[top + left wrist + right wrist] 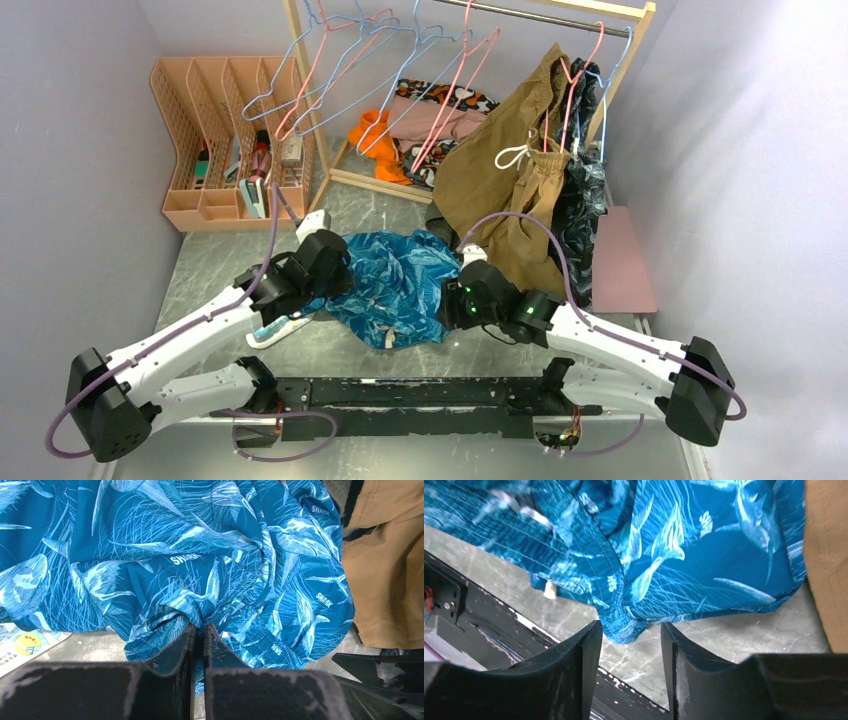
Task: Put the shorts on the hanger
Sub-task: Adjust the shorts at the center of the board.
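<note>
While the left gripper (pixel 338 270) and right gripper (pixel 450 298) flank the shorts (pixel 395 280) heaped between them on the grey marbled table (pixel 195 270), a peach file rack (pixel 215 120) beyond the left one holds small items. Left wrist: fingers (pixel 182 647) pinched shut on a shorts fold. Right wrist: jaws parted, hem hanging between, unclamped.

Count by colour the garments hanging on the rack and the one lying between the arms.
Teal-blue shorts, lying: 1
Tan-brown shorts, hanging: 1
Dark navy patterned garment, hanging: 1
Total: 3
</note>
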